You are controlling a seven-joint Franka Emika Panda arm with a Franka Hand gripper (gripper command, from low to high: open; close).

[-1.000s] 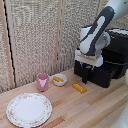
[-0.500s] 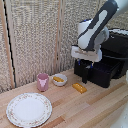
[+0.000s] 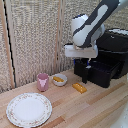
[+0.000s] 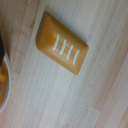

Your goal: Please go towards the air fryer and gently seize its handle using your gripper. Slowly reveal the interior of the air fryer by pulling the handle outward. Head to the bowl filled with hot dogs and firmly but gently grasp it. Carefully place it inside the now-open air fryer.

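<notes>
The air fryer [image 3: 107, 57] is seen at the exterior view's right, its drawer [image 3: 102, 74] drawn out and the handle [image 3: 85, 76] standing at the drawer's front. The gripper [image 3: 86, 63] is held above the wooden table [image 3: 95, 107], just in front of the drawer; its jaws are open, with nothing held between them. The bowl [image 3: 59, 80] with the hot dogs [image 3: 58, 79] is found at roughly eight o'clock from the gripper in the exterior view, apart from it and beside a pink cup [image 3: 43, 82]. An orange block [image 3: 79, 88] (marked with pale stripes in the wrist view [image 4: 62, 43]) lies on the table below the gripper. A patterned plate [image 3: 28, 109] is set near the front edge.
</notes>
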